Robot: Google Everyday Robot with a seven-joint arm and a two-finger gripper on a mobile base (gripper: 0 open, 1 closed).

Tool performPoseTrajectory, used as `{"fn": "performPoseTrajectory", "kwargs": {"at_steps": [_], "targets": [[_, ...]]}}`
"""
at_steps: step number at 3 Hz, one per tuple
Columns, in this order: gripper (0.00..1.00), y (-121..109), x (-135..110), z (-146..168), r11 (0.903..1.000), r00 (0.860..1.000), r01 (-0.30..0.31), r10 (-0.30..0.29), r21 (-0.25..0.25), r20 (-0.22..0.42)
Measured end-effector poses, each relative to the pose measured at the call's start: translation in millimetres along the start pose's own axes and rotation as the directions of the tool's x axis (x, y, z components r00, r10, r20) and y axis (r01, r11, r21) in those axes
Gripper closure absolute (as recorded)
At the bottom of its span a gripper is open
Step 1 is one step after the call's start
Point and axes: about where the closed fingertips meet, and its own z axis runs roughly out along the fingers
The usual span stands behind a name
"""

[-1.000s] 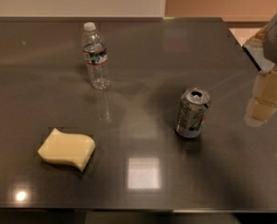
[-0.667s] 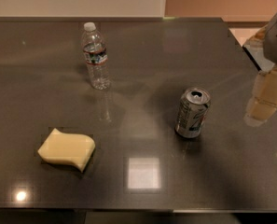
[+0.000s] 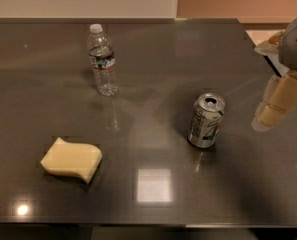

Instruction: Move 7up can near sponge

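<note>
The 7up can [image 3: 206,120] stands upright on the dark table, right of centre, with its pull-tab top showing. The pale yellow sponge [image 3: 71,159] lies at the front left of the table, far from the can. My gripper [image 3: 269,118] hangs at the right edge of the view, to the right of the can and apart from it, holding nothing.
A clear plastic water bottle [image 3: 103,60] stands upright at the back left. The dark glossy table [image 3: 163,74] has its right edge just behind my gripper and its front edge along the bottom of the view. A bright light reflection sits on the table near the front centre.
</note>
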Motion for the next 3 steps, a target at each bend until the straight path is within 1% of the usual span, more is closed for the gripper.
{"fn": "performPoseTrajectory", "kwargs": {"at_steps": [1,2,3], "targets": [[0.00,3,-5,15,0.9989,0.996,-0.021,0.025,-0.042,0.090],[0.00,14,-14,28,0.9961,0.986,-0.024,0.038,-0.085,0.161],[0.00,23,-27,47,0.9924,0.974,-0.025,0.051,-0.121,0.220]]}}
